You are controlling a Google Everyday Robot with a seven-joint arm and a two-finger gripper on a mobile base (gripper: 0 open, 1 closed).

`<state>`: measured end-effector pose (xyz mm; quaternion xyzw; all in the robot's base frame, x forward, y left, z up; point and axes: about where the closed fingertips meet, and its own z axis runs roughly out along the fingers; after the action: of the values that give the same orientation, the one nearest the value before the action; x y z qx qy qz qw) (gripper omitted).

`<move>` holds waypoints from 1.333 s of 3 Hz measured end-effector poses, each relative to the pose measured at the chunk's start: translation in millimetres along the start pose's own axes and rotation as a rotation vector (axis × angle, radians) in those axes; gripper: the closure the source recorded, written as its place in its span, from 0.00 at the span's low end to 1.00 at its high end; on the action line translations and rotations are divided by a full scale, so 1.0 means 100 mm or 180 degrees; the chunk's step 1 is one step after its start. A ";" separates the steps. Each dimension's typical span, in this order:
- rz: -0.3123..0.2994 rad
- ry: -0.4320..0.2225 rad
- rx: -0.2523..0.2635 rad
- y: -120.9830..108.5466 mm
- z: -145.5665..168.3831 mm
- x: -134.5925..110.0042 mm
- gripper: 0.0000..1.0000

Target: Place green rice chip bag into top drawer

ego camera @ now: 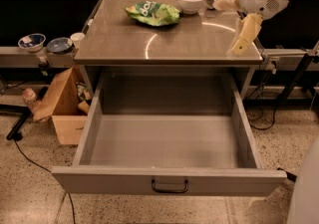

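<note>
**Hand.** The hand [243,33] hangs over the right edge of the bench [164,44], to the right of the white bowl [191,0]. Its cream-coloured end points down toward the bench surface. It is fully open; nothing is seen in its grasp.

**Task item.** The green rice chip bag [152,13] lies flat on the bench at rear centre, just left of the white bowl and well apart from the hand.

**Drawer.** The top drawer [164,143] stands pulled out beneath the bench, showing a plain grey interior and a dark handle [170,185] centred on its front panel.

**Surroundings.** A cardboard box [65,108] sits on the floor to the left.
</note>
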<state>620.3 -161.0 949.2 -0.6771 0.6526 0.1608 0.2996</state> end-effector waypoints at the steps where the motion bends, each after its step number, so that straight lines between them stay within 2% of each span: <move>1: -0.0099 0.0022 0.0083 -0.19 0.09 -0.02 0.00; 3: -0.0358 0.0003 0.0261 -0.85 0.48 -0.18 0.00; 4: -0.0419 -0.0047 0.0329 -1.15 0.78 -0.16 0.00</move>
<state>744.7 -103.9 921.1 -0.7010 0.6119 0.1118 0.3489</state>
